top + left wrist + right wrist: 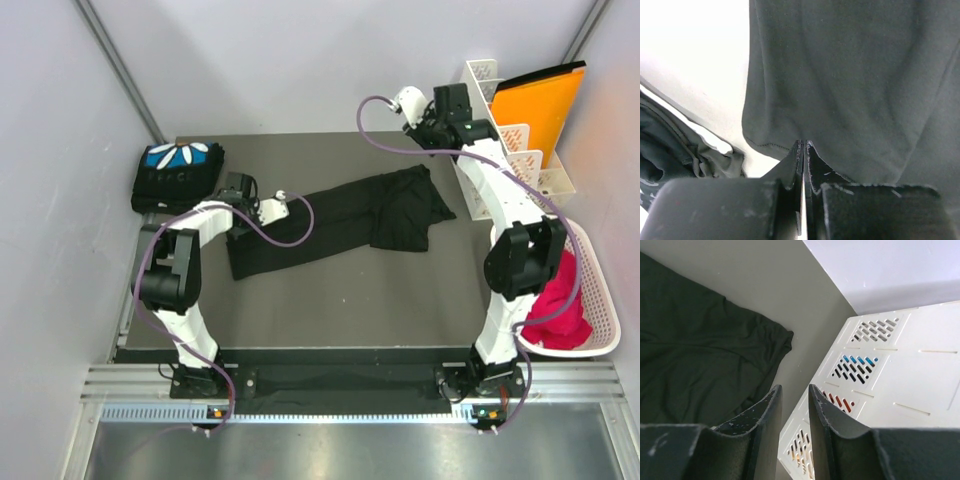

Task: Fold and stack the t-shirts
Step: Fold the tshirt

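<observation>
Black tee [340, 215] lies diag near-L to far-R; L gripper [803, 146] pinches its edge, R gripper [794, 388] unclenched.

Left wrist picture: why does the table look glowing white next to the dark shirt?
Left wrist view: the table is washed out, overexposed beside the black t-shirt, and the left pincer, close to the lens, looks slightly soft; top external view: the same table shows an evenly lit dull grey-brown, with no glare.

Grey table [350, 300] (pale walls [300, 60]).
</observation>
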Robot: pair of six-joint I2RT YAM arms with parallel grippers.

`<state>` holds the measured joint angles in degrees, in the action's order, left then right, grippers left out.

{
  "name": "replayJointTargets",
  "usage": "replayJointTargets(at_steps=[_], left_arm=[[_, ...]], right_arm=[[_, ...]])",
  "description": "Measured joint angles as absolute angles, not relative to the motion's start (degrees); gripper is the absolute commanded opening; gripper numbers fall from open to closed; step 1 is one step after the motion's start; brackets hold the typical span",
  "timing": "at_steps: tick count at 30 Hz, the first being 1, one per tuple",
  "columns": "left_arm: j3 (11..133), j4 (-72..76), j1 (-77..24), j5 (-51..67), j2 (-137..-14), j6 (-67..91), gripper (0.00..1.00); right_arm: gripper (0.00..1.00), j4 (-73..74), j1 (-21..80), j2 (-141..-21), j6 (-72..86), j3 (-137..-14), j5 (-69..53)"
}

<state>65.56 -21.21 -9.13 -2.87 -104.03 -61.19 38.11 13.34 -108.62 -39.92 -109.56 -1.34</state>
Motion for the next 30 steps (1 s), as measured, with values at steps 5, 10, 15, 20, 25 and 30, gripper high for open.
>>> replayJointTargets(at_steps=[5, 10, 15, 20, 25, 30], left_arm=[[68.1, -26.2, -8.64, -1.39, -104.05, -61.49, 0.0], [70.5, -30.87, -8.27, 0.73, -104.05, -61.73, 0.0], [70.5, -33.58, -8.23, 0.75, -105.58, -62.61, 0.0], [70.63, -35.22, -8.23, 0.6, -107.02, -63.81, 0.0], [71.37, -36.51, -8.23, 0.58, -107.44, -64.51, 0.0], [71.88, -39.51, -8.23, 0.62, -107.55, -65.73, 0.0]], right_arm=[[0.28, 38.68, 13.34, -110.89, -40.1, -110.89, -0.89], [0.28, 39.0, 13.34, -113.03, -40.4, -112.64, -0.62], [0.28, 38.96, 13.34, -114.02, -40.49, -113.38, -0.51], [0.28, 38.96, 13.34, -114.1, -40.51, -113.69, -0.51], [0.28, 38.74, 13.34, -114.59, -40.53, -114.52, -0.51], [0.28, 39.07, 13.34, -115.98, -41.15, -115.48, -0.56]])
